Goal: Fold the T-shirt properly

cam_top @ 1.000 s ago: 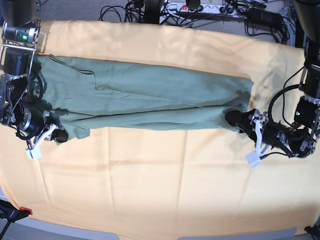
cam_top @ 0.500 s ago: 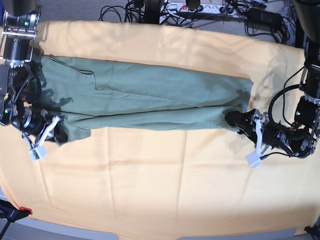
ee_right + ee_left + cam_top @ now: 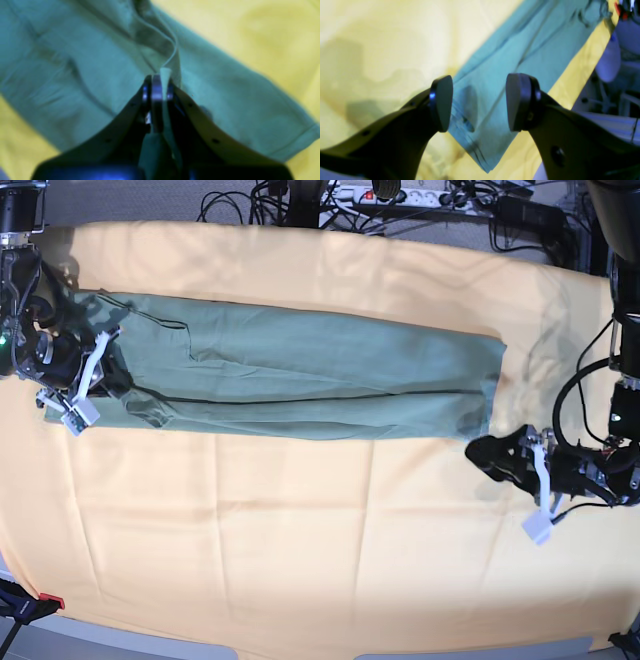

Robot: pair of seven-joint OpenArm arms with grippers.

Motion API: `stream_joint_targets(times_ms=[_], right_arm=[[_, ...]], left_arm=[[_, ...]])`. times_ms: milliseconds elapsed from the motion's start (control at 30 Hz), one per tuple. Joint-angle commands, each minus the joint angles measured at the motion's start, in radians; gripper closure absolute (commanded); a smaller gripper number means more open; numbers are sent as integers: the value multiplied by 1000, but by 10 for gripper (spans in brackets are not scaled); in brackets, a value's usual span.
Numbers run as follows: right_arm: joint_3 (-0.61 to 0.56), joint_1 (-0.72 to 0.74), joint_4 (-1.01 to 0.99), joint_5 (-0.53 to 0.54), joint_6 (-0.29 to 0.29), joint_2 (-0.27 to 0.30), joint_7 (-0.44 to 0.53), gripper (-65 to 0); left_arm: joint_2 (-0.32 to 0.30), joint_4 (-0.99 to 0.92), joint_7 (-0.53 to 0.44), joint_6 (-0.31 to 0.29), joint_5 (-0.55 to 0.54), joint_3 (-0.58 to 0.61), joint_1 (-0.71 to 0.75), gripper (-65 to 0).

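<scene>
- The left tool (image 3: 505, 457) has backed off from the T-shirt (image 3: 300, 380) — its jaws are still part open, empty, just beside the hem corner.
- The right tool (image 3: 157, 86) stays pinched tight on fabric, carried inward.
- The shirt lies as a long band on the yellow bench (image 3: 300, 560) — lengthwise fold likely done.

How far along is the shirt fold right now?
Done: the sage-green T-shirt lies as a long narrow band on the yellow-orange cloth. In hand: right gripper pinches one end; left gripper is open beside the other. Left: folding the band crosswise.
</scene>
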Motion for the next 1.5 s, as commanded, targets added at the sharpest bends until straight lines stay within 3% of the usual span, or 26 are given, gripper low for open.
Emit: stream_joint_targets(times_ms=[0, 300, 400, 533, 600, 833, 1000, 1067, 1133, 1167, 1267, 1333, 1467], right_arm=[[8, 11, 25, 26, 2, 25, -10, 0], [8, 13, 35, 28, 2, 25, -214, 0], [8, 13, 35, 28, 2, 25, -230, 0], [8, 24, 35, -24, 2, 25, -231, -293], [10, 40, 35, -42, 2, 31, -232, -357], [71, 64, 76, 105, 2, 76, -281, -356], [232, 64, 140, 333, 2, 78, -332, -354], [298, 61, 141, 420, 2, 77, -349, -291], [351, 46, 138, 455, 2, 76, -355, -118], [370, 34, 138, 455, 2, 73, -355, -3], [392, -3, 137, 443, 2, 45, -336, 0], [392, -28, 135, 400, 2, -2, -285, 0], [392, -60, 111, 159, 2, -106, -135, 0]], left_arm=[[-17, 11, -10, -6, -24, -36, -34, -360], [-20, 11, -13, -6, -24, -175, -33, -360], [-20, 11, -14, -6, -24, -179, -34, -360], [-23, 11, -14, -6, -24, -179, -34, -360], [-30, 11, -14, -6, -24, -179, -34, -360], [-98, 11, -17, -23, -24, -179, -34, -360], [-163, 11, -46, -23, -24, -179, -34, -360], [-187, 11, -47, -23, -24, -179, -33, -360], [-212, 10, -47, -23, -24, -179, -33, -360], [-223, 10, -47, -23, -24, -179, -33, -360], [-250, 10, -51, -23, -24, -180, -33, -360], [-262, 10, -51, -4, -24, -180, -33, -360], [-272, 9, -43, -1, -24, -182, -33, -360]])
